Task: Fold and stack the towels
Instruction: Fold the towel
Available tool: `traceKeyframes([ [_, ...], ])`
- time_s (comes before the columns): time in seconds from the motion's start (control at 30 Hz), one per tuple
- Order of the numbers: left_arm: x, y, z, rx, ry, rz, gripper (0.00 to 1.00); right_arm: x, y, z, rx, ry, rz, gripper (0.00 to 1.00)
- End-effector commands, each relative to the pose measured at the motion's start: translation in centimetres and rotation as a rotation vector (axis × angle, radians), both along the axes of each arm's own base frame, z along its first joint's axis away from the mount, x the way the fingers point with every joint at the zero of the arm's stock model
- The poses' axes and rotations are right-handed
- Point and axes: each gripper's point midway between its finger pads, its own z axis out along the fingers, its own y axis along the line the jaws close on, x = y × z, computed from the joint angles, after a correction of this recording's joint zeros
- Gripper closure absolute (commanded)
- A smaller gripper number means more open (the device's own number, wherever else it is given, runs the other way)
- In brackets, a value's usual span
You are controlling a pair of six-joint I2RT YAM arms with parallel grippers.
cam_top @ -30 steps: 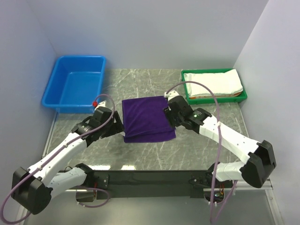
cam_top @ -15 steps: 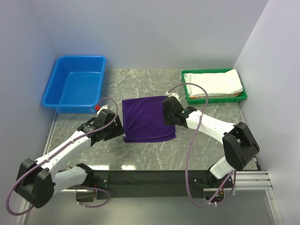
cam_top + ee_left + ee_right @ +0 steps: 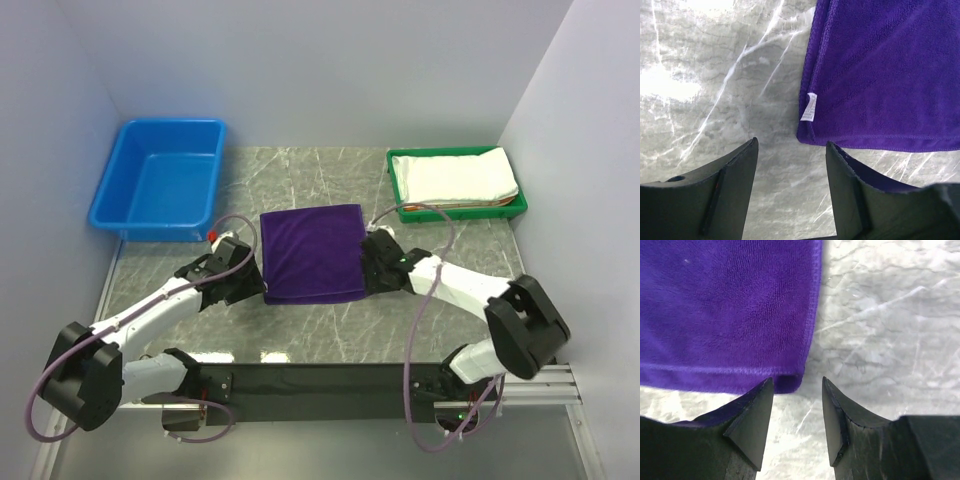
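Observation:
The dark purple towel [image 3: 312, 252] lies folded flat on the marble table. My left gripper [image 3: 253, 287] is open and empty just off the towel's near left corner [image 3: 812, 131], where a small white tag shows. My right gripper [image 3: 372, 276] is open and empty just off the near right corner [image 3: 790, 380]. The plain white towel [image 3: 455, 177] lies folded in the green tray [image 3: 402, 211], with an orange edge of the printed towel [image 3: 480, 207] showing beneath it.
An empty blue bin [image 3: 158, 180] stands at the back left. Grey walls close in the table on the left, back and right. A black rail [image 3: 330, 385] runs along the near edge.
Both grippers have come down lower at the towel's near corners. The towel now lies flatter and squarer.

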Motion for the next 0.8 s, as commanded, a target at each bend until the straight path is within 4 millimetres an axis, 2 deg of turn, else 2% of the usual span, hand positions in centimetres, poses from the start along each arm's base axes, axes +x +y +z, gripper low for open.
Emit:
traceKeyframes([
  [0.0,0.9,-0.8,0.3,-0.028,-0.029,0.002,0.39,1.7,0.1,3.0,0.131,-0.101,-0.091,0.49],
  [0.03,1.0,-0.8,0.0,-0.025,-0.021,0.007,0.39,1.7,0.4,3.3,0.188,-0.092,-0.114,0.49],
  [0.07,1.2,-0.9,0.0,-0.027,-0.027,0.009,0.39,2.6,0.1,4.3,0.247,-0.128,-0.154,0.49],
  [0.13,1.3,-1.0,-0.3,-0.028,-0.021,0.014,0.40,2.4,-0.3,4.1,0.330,-0.117,-0.207,0.49],
  [0.17,1.4,-1.1,-0.3,-0.033,-0.023,0.016,0.40,3.1,-0.4,4.9,0.396,-0.136,-0.231,0.49],
  [0.4,1.9,-1.6,-0.4,-0.043,-0.020,0.016,0.42,2.7,0.2,3.4,0.572,-0.053,-0.306,0.58],
  [0.77,1.9,-1.7,-0.8,-0.038,-0.009,0.014,0.41,2.6,0.9,0.7,0.598,0.029,-0.333,0.58],
])
